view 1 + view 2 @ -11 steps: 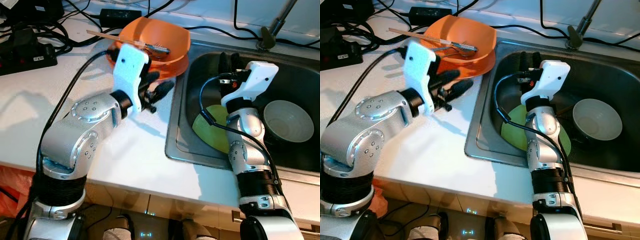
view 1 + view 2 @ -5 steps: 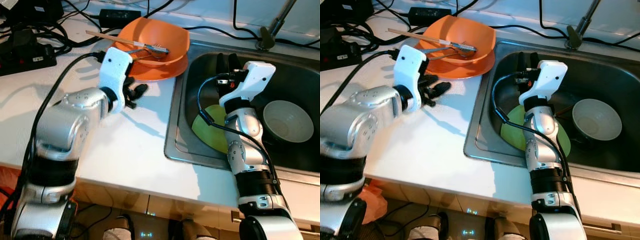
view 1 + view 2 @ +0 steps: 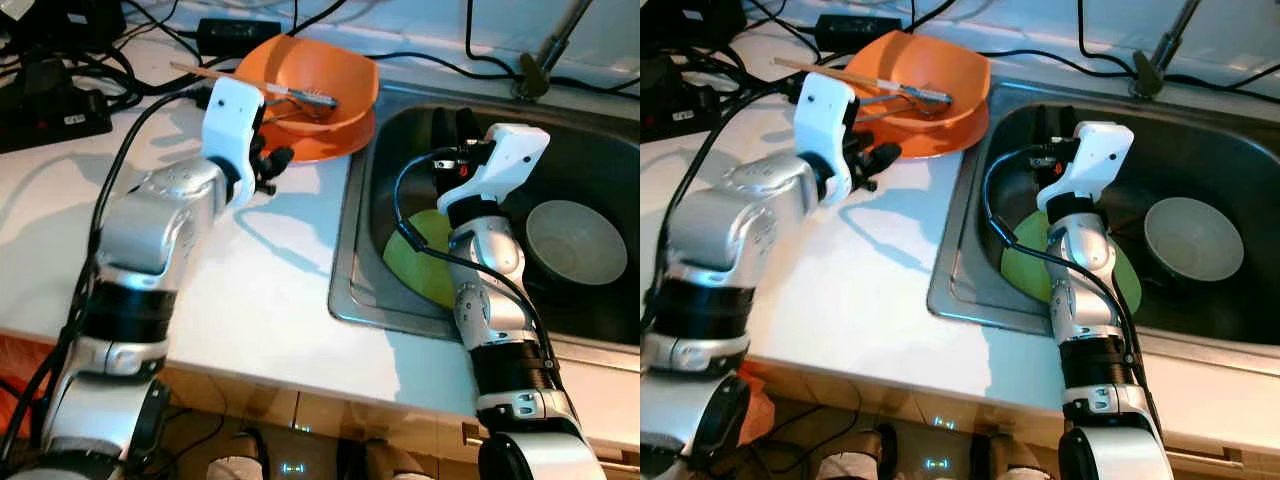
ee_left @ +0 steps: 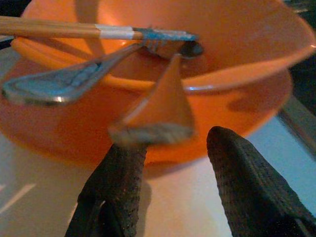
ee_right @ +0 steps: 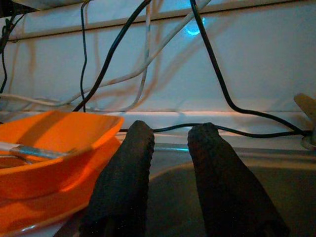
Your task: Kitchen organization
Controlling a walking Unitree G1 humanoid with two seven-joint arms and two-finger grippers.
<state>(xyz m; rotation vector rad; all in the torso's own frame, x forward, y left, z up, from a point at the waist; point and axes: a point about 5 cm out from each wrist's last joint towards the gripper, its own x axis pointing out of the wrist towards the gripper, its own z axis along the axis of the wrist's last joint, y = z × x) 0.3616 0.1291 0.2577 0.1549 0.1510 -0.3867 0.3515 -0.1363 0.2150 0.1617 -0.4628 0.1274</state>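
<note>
**Observer:** What do you have nearest the camera?

**Me:** Low in the frame it is mostly my own arms over the white desk [image 3: 270, 300]. The right arm rises from the lower right and reaches into the sink [image 3: 350, 290]. Its right gripper [image 3: 452, 125] hangs above the basin in the upper middle, fingers a little apart, holding nothing. I judge it parked there, clear of the dishes.

**Observer:** What lies in the sink?

**Me:** A green plate [image 3: 418, 262] leans on the basin floor, partly behind my right forearm. A white bowl [image 3: 575, 240] sits upright to its right. Both look like dirty ware waiting their turn.

**Observer:** And the left arm?

**Me:** It stretches up the left side of the frame. The left gripper [image 3: 272, 163] is just beside the near edge of the orange plate [image 3: 335, 145], fingers apart and empty, tips low to the desk. In the left wrist view the fingers [image 4: 249, 185] straddle that rim, which suits sliding under or pinching it.

**Observer:** What does the plate carry?

**Me:** An orange bowl [image 3: 345, 75] sits on it, upper middle of the frame. A spoon [image 4: 59, 84] and chopsticks [image 4: 74, 30] rest across the bowl, so I would lift the stack level. Beyond it, black cables [image 3: 100, 70] crowd the upper left.
</note>
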